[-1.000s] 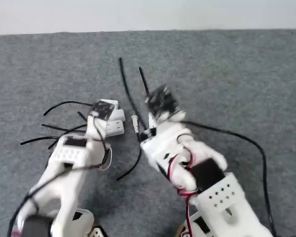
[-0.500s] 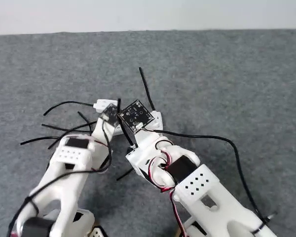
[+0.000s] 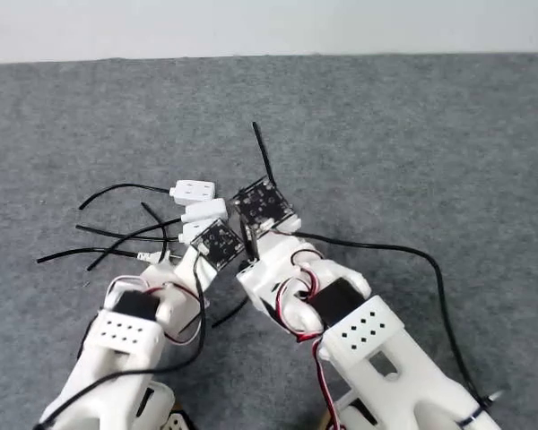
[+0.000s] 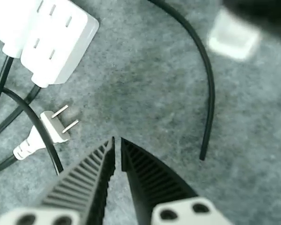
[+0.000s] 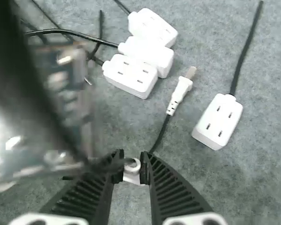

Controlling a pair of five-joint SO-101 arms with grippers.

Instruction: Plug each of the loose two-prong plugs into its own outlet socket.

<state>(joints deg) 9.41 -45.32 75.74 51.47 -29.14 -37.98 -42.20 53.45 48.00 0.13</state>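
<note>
High view: the right arm [image 3: 341, 313] has swung in, outlet sockets [image 3: 197, 210] now at its 9 o'clock. We reckon the right pincer [image 5: 130, 165] is grasping a white plug [image 5: 131, 174], so plugging's close. The left pincer [image 4: 117, 146], clenched empty, has backed toward 6.

You are holding your left arm [image 3: 130, 331] stretched forward from the near edge, its wrist tipping downward. Your left gripper [image 4: 117, 140] is pointing down with its jaws drawn almost together, leaving only a sliver of a gap and nothing between them. Your right arm [image 3: 359, 331] is angling in from the near right toward the left one, so the two wrists are sitting just beside each other. Your right gripper [image 5: 131, 154] is also pointing down, pinching a small white piece [image 5: 131, 174] between its jaws.
</note>
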